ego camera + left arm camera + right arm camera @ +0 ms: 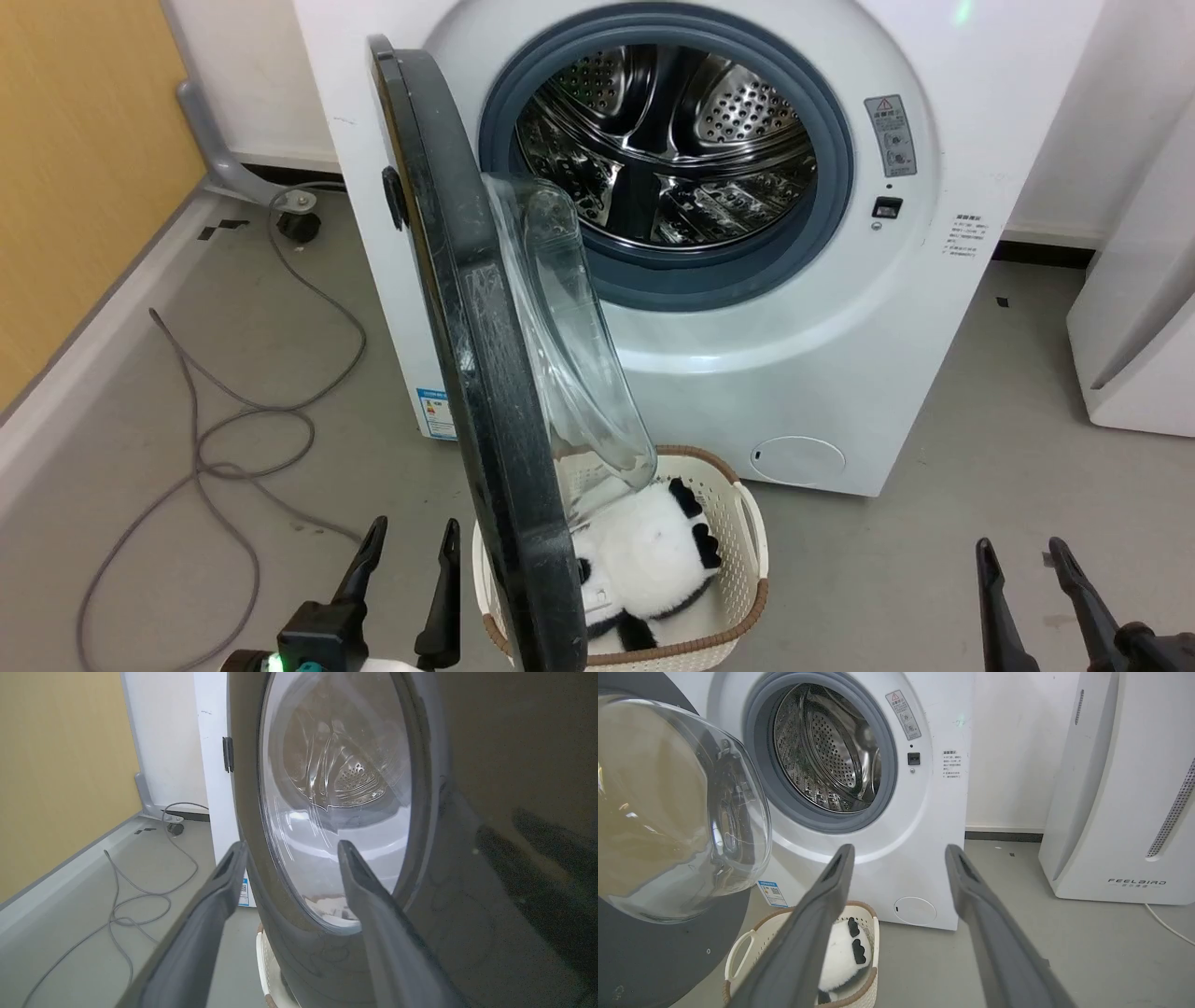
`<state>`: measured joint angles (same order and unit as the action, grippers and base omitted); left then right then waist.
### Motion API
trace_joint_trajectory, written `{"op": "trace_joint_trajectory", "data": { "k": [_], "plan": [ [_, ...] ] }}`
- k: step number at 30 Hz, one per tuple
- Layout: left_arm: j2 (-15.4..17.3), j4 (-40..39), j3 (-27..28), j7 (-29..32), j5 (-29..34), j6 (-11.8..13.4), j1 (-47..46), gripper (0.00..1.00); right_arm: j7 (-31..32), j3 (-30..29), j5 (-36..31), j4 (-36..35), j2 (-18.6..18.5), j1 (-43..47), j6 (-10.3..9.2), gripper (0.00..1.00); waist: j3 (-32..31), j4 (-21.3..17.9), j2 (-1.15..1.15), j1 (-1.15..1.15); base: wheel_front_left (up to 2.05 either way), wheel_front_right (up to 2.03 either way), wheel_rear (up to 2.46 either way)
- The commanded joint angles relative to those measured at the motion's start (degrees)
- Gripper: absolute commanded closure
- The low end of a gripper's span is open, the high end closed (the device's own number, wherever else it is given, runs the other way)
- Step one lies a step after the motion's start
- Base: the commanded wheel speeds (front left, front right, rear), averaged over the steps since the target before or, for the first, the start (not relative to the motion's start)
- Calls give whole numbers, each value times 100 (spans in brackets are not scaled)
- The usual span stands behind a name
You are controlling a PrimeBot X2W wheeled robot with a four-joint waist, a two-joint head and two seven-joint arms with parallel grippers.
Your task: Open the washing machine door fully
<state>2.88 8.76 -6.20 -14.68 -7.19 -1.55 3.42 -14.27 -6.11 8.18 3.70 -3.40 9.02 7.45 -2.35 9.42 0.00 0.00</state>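
Washing machine door (485, 373) edgewise in head view, left end effector (415, 525) spread, right end effector (1019, 543) spread

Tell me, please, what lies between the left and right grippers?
In the head view: the lower rim of the washing machine door, and a white basket holding a plush panda.

You have a cream laundry basket (738, 519) with a brown rim on the grey floor (934, 579), and a black-and-white panda plush (653, 551) lies inside it. To your left, a grey cable (199, 465) loops over the floor near a yellow wall panel (75, 168). A white appliance (1120, 812) marked FEELBIRD stands at right.
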Motion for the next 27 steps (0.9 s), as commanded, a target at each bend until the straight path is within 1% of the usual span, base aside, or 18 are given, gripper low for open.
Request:
{"op": "trace_joint_trajectory", "data": {
  "k": [1, 2, 3, 7, 10, 14, 19, 23, 27],
  "plan": [
    [6, -69, 52, -32, 9, -44, 15, 57, -44, -10, 34, 36, 37, 3, 3, 0, -5, 1, 0, 0, 0, 0, 0],
    [8, -104, 68, -32, 15, -65, 12, 86, -47, -7, 39, 45, 39, -5, 3, 0, -5, 0, 0, 0, 0, 0, 0],
    [10, -140, 81, -32, 20, -87, 12, 100, -50, -7, 44, 54, 41, -12, 3, 0, -7, -1, 0, 0, 0, 0, 0],
    [19, -246, 114, -32, 18, -165, 14, 100, -57, -15, 59, 89, 44, -25, 3, 0, -15, -4, 0, 0, 0, 0, 0],
    [24, -534, 205, -32, 5, -205, -32, 100, -63, -24, 70, 109, 46, -29, 3, 0, -19, -3, 0, 0, 0, 0, 0],
    [10, -1222, 487, -32, -340, -227, -160, 100, -68, -32, 131, 146, 49, -45, 3, 0, -6, 11, 0, 0, 0, 0, 0],
    [3, -2187, 718, -32, -522, -259, -441, 100, -71, -20, 169, 176, 50, -89, 3, 0, 33, 33, 0, 0, 0, 0, 0],
    [1, -2907, 687, -32, -745, -141, -715, 100, -72, -38, 188, 174, 51, -117, 3, 0, 60, 55, 0, 0, 0, 0, 0],
    [1, -3298, 539, -32, -745, -130, -998, 100, -72, -45, 212, 153, 51, -119, 3, 0, 76, 74, 0, 0, 0, 0, 0]
  ]
}}
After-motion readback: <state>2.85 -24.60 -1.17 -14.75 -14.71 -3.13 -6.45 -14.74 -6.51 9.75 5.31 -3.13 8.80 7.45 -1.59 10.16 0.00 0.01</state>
